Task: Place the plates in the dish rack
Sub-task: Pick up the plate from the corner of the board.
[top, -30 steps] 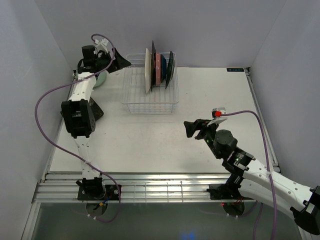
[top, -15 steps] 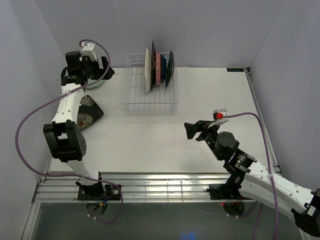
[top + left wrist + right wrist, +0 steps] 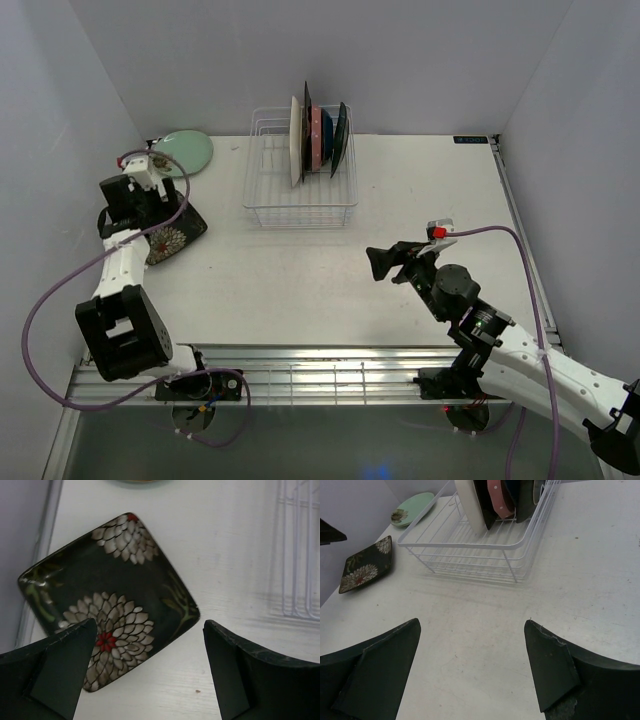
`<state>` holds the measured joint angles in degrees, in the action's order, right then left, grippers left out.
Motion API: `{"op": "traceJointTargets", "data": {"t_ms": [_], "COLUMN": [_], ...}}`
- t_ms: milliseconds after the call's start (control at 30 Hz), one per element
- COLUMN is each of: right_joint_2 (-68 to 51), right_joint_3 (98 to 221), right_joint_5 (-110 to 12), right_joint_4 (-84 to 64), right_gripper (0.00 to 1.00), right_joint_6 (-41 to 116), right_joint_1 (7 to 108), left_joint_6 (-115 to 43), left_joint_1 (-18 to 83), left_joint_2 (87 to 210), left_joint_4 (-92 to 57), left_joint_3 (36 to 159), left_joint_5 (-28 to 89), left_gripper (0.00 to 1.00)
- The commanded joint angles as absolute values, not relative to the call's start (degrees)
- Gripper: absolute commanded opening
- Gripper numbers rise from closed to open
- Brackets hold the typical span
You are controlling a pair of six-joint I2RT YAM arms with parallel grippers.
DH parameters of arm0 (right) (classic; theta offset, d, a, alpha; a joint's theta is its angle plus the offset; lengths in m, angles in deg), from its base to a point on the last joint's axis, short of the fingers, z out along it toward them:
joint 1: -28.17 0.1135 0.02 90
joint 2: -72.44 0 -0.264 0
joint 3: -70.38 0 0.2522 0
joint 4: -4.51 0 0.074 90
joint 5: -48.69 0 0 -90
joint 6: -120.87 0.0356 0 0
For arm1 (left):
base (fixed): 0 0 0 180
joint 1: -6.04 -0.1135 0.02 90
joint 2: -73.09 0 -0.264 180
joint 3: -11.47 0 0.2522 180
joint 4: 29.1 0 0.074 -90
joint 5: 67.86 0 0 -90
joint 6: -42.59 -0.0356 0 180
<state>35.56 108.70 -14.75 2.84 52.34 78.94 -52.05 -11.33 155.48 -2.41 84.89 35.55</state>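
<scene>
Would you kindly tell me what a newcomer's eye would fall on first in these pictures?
First the white wire dish rack at the far middle of the table, with a row of plates standing on edge in its right half. Next the dark floral plate lying flat near the table's left edge, with the open left gripper hovering right above it, and a pale green round plate in the far left corner.

table | on it: dish rack, floral plate, green plate

left arm folded leftward, left jaws spread, empty | right arm stretched forward, right jaws spread, empty
</scene>
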Motion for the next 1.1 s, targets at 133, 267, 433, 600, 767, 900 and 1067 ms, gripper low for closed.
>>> {"op": "traceJointTargets", "data": {"t_ms": [133, 267, 433, 600, 767, 900, 1067], "right_joint_2": [37.29, 37.02, 36.50, 36.23, 36.58, 36.58, 35.88], "right_joint_3": [108.49, 108.31, 108.31, 108.31, 108.14, 107.79, 107.96], "right_joint_5": [-15.91, -16.35, -16.70, -16.88, -17.14, -17.23, -17.23], "right_joint_4": [4.89, 5.60, 6.21, 6.39, 6.83, 7.36, 7.88], "right_gripper": [0.90, 0.90, 0.90, 0.90, 0.90, 0.90, 0.90], "right_joint_6": [52.58, 52.58, 52.58, 52.67, 52.67, 52.58, 52.58], "right_joint_1": [79.15, 79.15, 79.15, 79.15, 79.15, 79.15, 79.15], "left_joint_6": [-48.38, -44.86, -44.25, -39.59, -35.89, -35.81, -33.96], "left_joint_1": [-25.41, -34.11, -36.76, -39.04, -41.77, -42.21, -42.65], "left_joint_2": [150.77, 155.52, 162.37, 164.66, 166.86, 168.09, 169.15], "left_joint_4": [-7.00, -6.55, -4.44, -8.83, -11.56, -10.86, -12.62], "left_joint_3": [77.36, 76.04, 77.00, 74.72, 72.87, 73.13, 72.69], "left_joint_5": [43.39, 55.51, 64.41, 64.94, 67.14, 66.79, 66.00], "left_gripper": [0.98, 0.98, 0.98, 0.98, 0.98, 0.98, 0.98]}}
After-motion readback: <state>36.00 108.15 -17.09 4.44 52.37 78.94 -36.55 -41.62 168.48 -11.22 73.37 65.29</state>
